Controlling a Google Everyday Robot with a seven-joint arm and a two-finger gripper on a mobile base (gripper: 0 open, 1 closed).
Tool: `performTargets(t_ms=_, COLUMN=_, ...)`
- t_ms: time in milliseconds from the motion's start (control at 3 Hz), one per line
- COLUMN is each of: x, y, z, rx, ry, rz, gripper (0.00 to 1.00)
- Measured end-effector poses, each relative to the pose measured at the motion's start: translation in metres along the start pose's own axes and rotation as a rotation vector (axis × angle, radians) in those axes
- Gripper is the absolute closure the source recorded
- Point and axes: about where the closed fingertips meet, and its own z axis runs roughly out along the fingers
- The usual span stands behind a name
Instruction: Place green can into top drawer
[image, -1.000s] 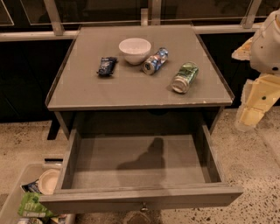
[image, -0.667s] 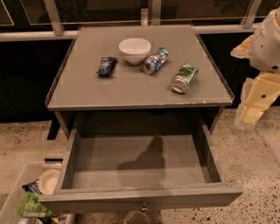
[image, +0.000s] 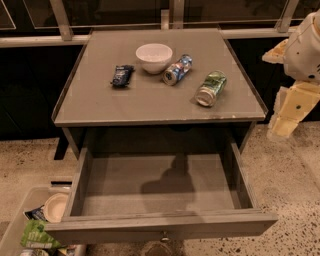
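Observation:
The green can (image: 210, 88) lies on its side on the grey cabinet top (image: 150, 100), right of centre, its silver top facing the front. The top drawer (image: 160, 192) is pulled wide open below, and its flat grey floor holds nothing. A small round knob (image: 163, 236) shows on its front. My gripper (image: 283, 120) hangs with the white and cream arm at the right edge, right of the cabinet and apart from the can.
A white bowl (image: 154, 57), a blue, red and silver can (image: 178, 70) and a dark blue packet (image: 122, 75) lie on the cabinet top. A bin (image: 35, 230) with a plate and green wrapper stands on the floor at lower left. A railing runs behind.

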Motion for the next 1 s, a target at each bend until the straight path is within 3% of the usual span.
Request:
performTargets(t_ms=333, x=0.002, y=-0.006, z=0.017, rx=-0.051, ry=-0.093, rz=0.024, gripper=0.00)
performTargets(t_ms=667, x=-0.007, y=-0.037, z=0.068, rx=-0.121, ry=-0.306, rz=0.075, gripper=0.00)
performTargets(t_ms=1000, x=-0.045, y=-0.067, z=0.107, rx=-0.105, ry=-0.415, rz=0.112, gripper=0.00)
